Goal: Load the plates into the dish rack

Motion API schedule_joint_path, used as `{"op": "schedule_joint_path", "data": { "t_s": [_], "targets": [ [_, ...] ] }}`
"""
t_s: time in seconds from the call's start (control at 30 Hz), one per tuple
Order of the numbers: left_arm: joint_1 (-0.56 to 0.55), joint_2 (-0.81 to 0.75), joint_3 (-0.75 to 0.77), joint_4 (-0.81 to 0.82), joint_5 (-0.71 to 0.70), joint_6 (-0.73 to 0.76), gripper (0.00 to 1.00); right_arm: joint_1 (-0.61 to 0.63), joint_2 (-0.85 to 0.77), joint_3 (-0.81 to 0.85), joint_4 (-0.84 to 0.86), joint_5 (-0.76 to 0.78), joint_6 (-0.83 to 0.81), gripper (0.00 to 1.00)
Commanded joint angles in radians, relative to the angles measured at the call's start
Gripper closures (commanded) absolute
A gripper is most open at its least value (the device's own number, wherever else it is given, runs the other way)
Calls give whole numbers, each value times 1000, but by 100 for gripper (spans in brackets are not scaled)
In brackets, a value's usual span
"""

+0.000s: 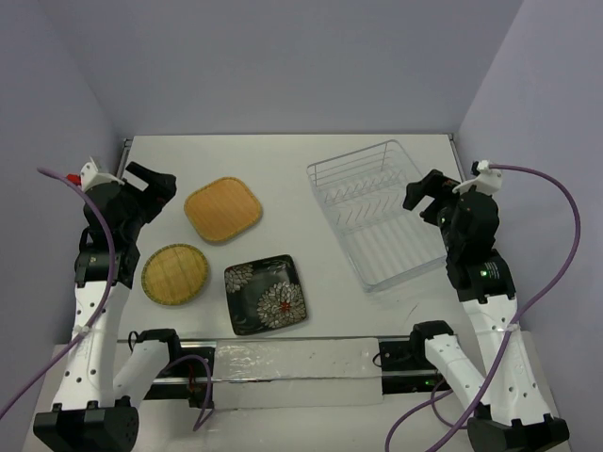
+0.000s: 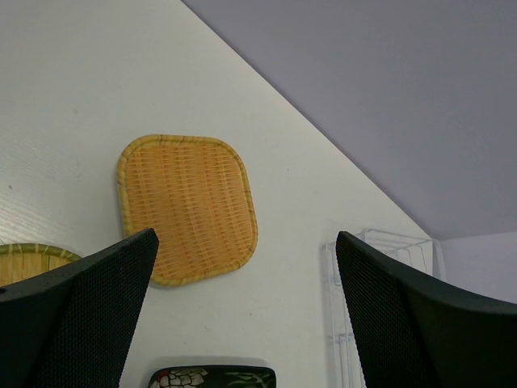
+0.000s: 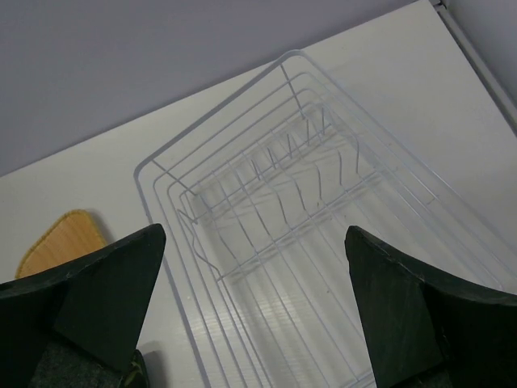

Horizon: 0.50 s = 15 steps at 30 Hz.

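- Lower the left end effector (image 2: 242,242), spread wide and empty, toward the surface (image 2: 65,97) without closing early.
- Skip the black plate (image 2: 212,377) just beneath it and the yellow-green plate (image 2: 32,260) off to one side for now; probably best to pinch the near rim of the orange plate (image 2: 186,206) straight ahead.
- Hold the right end effector (image 3: 254,238), likewise open and empty, above the dish rack (image 3: 266,186) directly ahead, bare of plates; slot each upright between tines.

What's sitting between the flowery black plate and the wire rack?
Nothing: in the top view, only bare table lies between the black plate and the rack.
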Motion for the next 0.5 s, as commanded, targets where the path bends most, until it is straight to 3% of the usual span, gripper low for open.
{"op": "schedule_joint_path", "data": {
  "t_s": [0.0, 0.2, 0.3, 0.33, 0.37, 0.47],
  "targets": [
    [8, -30, -42, -14, 44, -29, 1, 4, -2, 34, 8, -34, -32, 0],
    [6, -44, -119, -10, 152, -35, 1, 63, 28, 76, 30, -318, -118, 0],
    [6, -44, -166, -43, 210, -32, 1, 253, 61, 103, 36, -235, -167, 0],
    [7, -48, -180, -45, 216, -33, 1, 257, 63, 104, 40, -231, -173, 0],
    [8, -59, -210, -53, 219, -41, 1, 366, 104, 119, 44, -194, -174, 0],
    [8, -87, -284, -50, 235, -65, 1, 523, 220, 147, 43, -163, -156, 0]
  ]
}}
